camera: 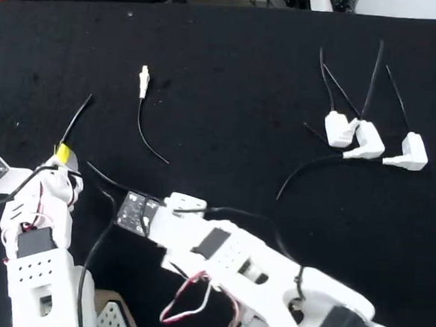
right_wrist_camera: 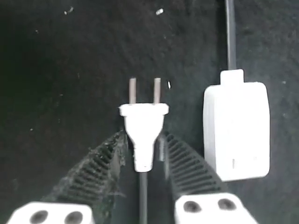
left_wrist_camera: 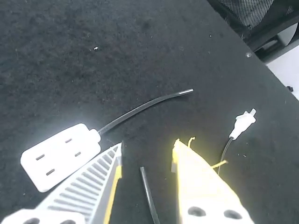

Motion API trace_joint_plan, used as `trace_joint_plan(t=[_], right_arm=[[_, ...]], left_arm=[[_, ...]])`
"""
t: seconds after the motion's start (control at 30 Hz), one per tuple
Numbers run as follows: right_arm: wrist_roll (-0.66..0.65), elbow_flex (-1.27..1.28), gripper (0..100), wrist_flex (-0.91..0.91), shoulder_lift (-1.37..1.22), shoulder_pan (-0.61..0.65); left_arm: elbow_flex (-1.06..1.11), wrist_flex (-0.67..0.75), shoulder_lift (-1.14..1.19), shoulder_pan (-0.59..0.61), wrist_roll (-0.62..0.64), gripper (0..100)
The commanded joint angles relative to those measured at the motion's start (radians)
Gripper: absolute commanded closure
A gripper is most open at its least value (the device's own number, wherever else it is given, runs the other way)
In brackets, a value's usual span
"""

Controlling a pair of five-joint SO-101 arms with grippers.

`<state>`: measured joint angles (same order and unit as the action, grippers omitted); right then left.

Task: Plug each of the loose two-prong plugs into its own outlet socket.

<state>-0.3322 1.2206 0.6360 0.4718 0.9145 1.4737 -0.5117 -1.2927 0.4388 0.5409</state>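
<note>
My right gripper (right_wrist_camera: 142, 140) is part open around a white two-prong plug (right_wrist_camera: 142, 126), whose prongs point away from the wrist. A white outlet block (right_wrist_camera: 236, 130) lies flat close beside that plug. My left gripper (left_wrist_camera: 147, 145), with yellow tape on its fingers, stands open over a thin black cable (left_wrist_camera: 147, 191), at the front left of the table (camera: 63, 154). A white outlet block (left_wrist_camera: 60, 154) with its sockets facing up lies right beside one left finger. Another loose white plug (camera: 143, 80) lies farther back on the black cloth, also seen from the left wrist (left_wrist_camera: 244, 122).
Three white outlet pieces (camera: 365, 140) with black cables sit grouped at the back right. The right arm's body (camera: 226, 254) stretches across the front middle. Black cables (camera: 148, 140) trail over the cloth between the arms. The table's far edge (camera: 229, 3) runs along the back.
</note>
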Motion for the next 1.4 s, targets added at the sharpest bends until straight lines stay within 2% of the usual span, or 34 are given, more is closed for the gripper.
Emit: trace_joint_plan(t=[0.0, 0.17, 0.23, 0.33, 0.37, 0.53, 0.63, 0.73, 0.8, 0.87, 0.97, 1.07, 1.17, 1.37], right_arm=[[-0.025, -0.105, 90.8, -0.023, -0.068, -0.066], [-0.026, -0.203, 80.7, 0.034, -0.173, -0.087], [-0.028, -0.222, 83.7, 0.037, -0.199, -0.087], [-0.018, -0.231, 97.5, 0.046, -0.186, -0.089], [-0.017, -0.226, 99.2, 0.055, -0.162, -0.089], [-0.017, -0.254, 98.8, 0.281, 0.099, -0.095], [-0.017, -0.308, 98.8, 0.5, 0.295, -0.172], [-0.028, -0.32, 98.8, 0.606, 0.404, -0.368], [-0.078, -0.28, 98.8, 0.577, 0.4, -0.531], [-0.149, -0.209, 98.7, 0.47, 0.361, -0.663], [-0.221, -0.113, 98.3, 0.281, 0.266, -0.775], [-0.245, -0.071, 91.7, 0.163, 0.15, -0.792], [-0.249, -0.087, 84.4, 0.126, 0.05, -0.792], [-0.241, -0.191, 83.7, 0.173, -0.01, -0.792]], left_arm=[[-0.064, 0.018, 0.0, 0.005, 0.012, 82], [-0.064, 0.018, 0.0, 0.004, 0.012, 82], [-0.064, 0.018, 0.0, 0.004, 0.012, 82], [-0.064, 0.018, 0.0, 0.004, 0.012, 82], [-0.064, 0.018, 0.0, 0.004, 0.012, 82], [-0.064, 0.018, 0.0, 0.004, 0.012, 82], [-0.062, 0.018, 0.0, 0.004, 0.009, 82], [-0.062, 0.018, 0.0, 0.002, 0.009, 82], [-0.062, 0.018, 0.0, 0.002, 0.009, 82], [-0.062, 0.018, 0.0, 0.002, 0.009, 82], [-0.058, 0.018, 0.0, -0.008, 0.008, 82], [-0.056, 0.018, 0.0, -0.027, 0.006, 82], [-0.054, 0.018, 0.002, -0.036, 0.005, 82], [-0.053, 0.018, 0.002, -0.035, 0.005, 82]])
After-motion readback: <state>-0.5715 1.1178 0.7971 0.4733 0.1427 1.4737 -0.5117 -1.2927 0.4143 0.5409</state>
